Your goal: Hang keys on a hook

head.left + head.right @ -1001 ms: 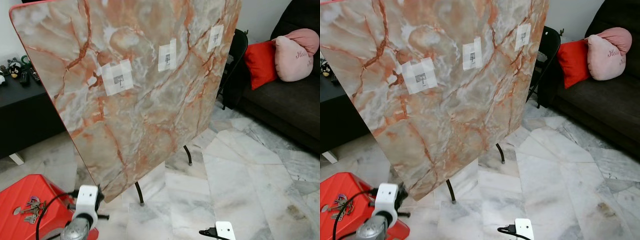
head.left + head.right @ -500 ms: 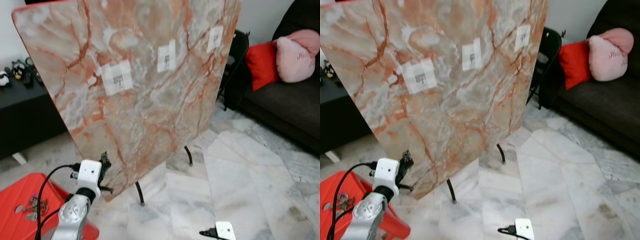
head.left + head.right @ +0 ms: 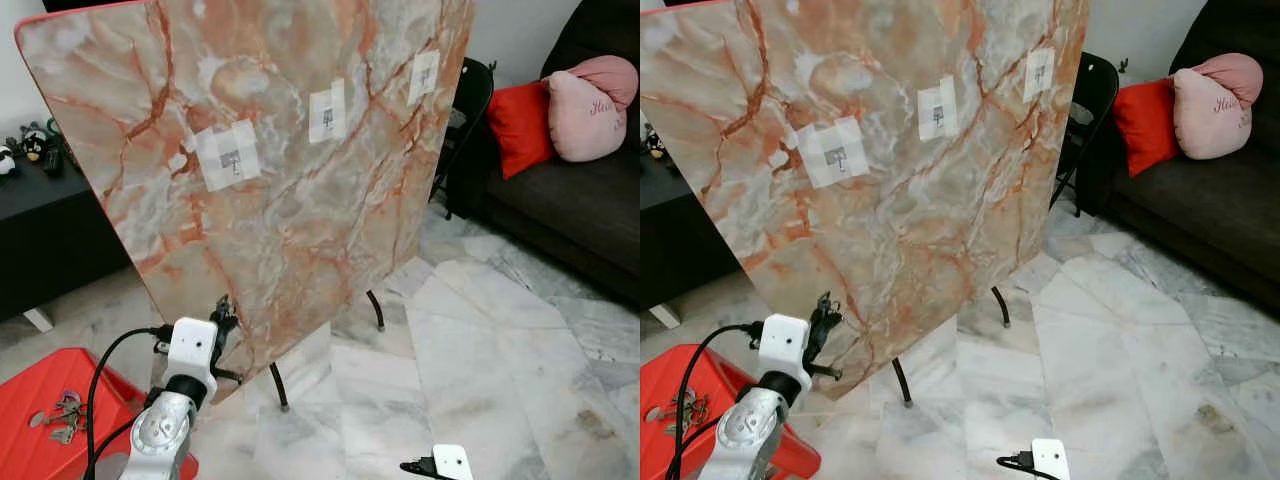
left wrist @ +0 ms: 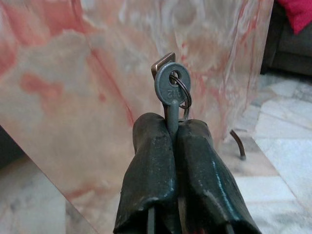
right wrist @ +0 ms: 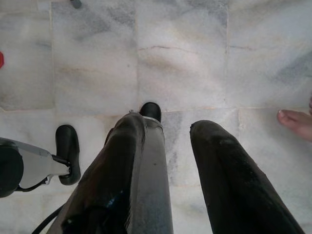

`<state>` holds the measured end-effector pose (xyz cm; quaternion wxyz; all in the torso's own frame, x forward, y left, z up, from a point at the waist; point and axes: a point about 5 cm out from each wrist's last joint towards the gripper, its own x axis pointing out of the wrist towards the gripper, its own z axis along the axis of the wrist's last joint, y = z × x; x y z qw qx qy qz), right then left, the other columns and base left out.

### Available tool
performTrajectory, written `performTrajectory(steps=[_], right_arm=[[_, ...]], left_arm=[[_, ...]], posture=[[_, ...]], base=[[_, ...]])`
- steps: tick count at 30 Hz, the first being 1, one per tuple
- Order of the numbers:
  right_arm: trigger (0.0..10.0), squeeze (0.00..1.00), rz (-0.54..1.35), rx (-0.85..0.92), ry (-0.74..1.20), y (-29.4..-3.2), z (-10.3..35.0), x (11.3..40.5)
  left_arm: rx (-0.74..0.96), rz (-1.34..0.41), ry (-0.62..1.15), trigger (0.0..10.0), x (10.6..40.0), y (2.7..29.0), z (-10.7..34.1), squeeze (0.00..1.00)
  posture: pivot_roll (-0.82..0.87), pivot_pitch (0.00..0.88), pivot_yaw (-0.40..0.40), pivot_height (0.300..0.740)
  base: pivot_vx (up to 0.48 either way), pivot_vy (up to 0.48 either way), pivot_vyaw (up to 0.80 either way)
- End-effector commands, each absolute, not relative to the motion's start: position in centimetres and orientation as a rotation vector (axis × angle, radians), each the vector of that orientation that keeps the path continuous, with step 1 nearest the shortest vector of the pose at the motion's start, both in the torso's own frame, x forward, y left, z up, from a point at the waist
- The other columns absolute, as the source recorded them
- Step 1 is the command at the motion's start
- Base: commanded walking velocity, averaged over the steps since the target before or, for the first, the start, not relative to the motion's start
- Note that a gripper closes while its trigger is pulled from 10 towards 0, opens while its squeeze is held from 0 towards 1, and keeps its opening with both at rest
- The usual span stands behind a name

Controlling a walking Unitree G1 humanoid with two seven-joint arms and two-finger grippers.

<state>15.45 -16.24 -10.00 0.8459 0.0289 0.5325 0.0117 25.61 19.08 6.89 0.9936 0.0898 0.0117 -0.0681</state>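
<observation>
Up comes the left gripper (image 4: 171, 127), higher than a moment ago, clamped on a grey metal key (image 4: 171, 90) before the tilted orange-veined marble board (image 3: 290, 180), right gripper (image 5: 168, 131) hanging parted.

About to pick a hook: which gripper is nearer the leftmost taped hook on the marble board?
Left. The left gripper, shut on a key, is raised at the board's lower edge, below that hook. The right gripper hangs low over the floor, farther off.

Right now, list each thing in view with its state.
left gripper: fingers shut on a key, raised before the board
key: upright, ring through its hole
marble board: tilted, three taped hooks bare
spare keys: lying on the red stool
right gripper: fingers open, pointing at the floor
</observation>
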Motion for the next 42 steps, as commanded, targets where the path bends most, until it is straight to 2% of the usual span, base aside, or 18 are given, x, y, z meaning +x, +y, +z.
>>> performTrajectory(steps=[1, 13, 37, 42], right_arm=[[10.0, 0.0, 0.006, 0.081, 1.114, -16.4, -10.0, 15.4], [10.0, 0.0, 0.012, 0.081, 1.114, -16.5, -9.9, 15.6], [10.0, 0.0, 0.029, 0.075, 1.115, -16.3, -9.9, 15.7], [10.0, 0.0, 0.027, 0.078, 1.11, -16.3, -9.9, 15.7]], left_arm=[[0.177, -0.147, -0.027, 10.0, 25.6, 18.9, 7.9, 0.0], [0.146, -0.156, -0.052, 10.0, 26.1, 17.5, 9.3, 0.0], [0.136, -0.136, -0.039, 10.0, 26.6, 17.5, 9.8, 0.0], [0.135, -0.131, -0.041, 10.0, 26.7, 17.6, 9.8, 0.0]], posture=[[0.05, 0.0, -0.028, 0.74], [0.05, 0.0, -0.039, 0.74], [0.06, 0.008, -0.036, 0.74], [0.06, 0.009, -0.036, 0.74]], base=[[0.0, 0.0, 0.0], [0.0, 0.0, 0.0], [0.0, 0.0, 0.0], [0.29, 0.0, 0.0]])
